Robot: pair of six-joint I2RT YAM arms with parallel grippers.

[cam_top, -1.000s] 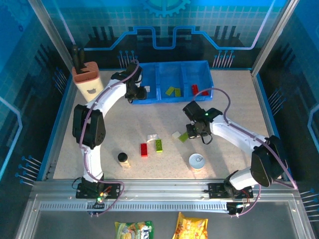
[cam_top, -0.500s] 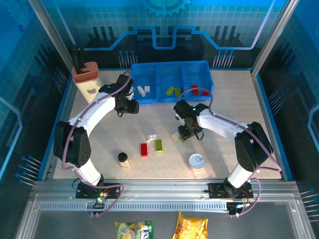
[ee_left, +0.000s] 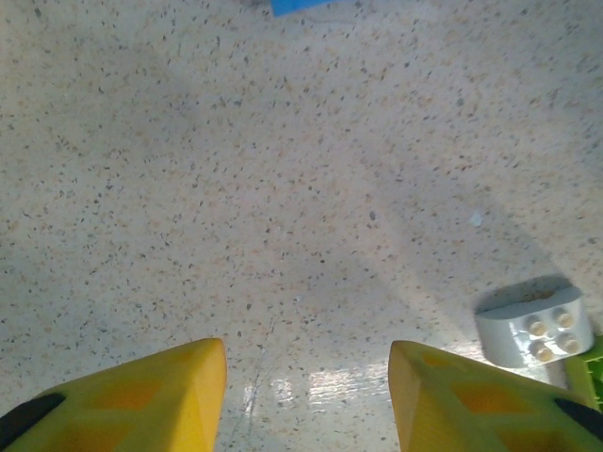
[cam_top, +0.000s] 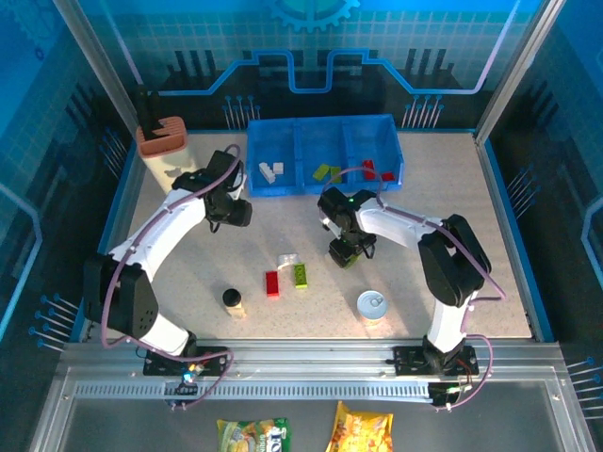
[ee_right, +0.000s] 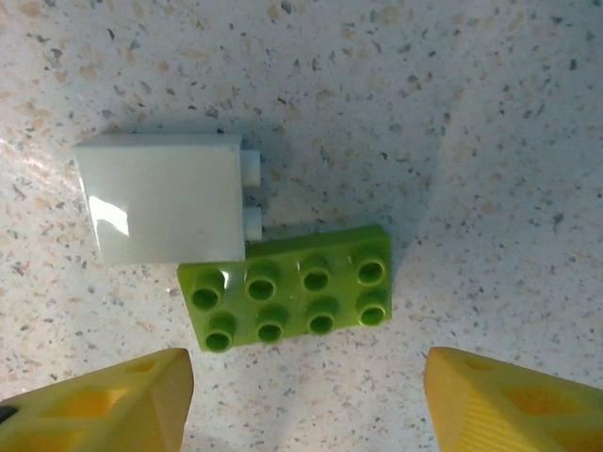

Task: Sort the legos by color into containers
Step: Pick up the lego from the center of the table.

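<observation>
The right end effector (ee_right: pixel 306 381) is spread over a green brick (ee_right: pixel 292 301) touching a white brick (ee_right: pixel 160 198). The left end effector (ee_left: pixel 306 372) is spread over bare bench (ee_left: pixel 283 188).

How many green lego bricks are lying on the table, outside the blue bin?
2: one green brick beside the red brick, one under the right gripper, against a white brick. Arms might hide others.

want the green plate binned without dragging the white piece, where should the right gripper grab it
Probably the two short ends of the green plate, coming straight down. Both ends are clear, while the white block lies against part of one long edge. The plate lies flat, studs up, and the right gripper is open along its length.
</observation>
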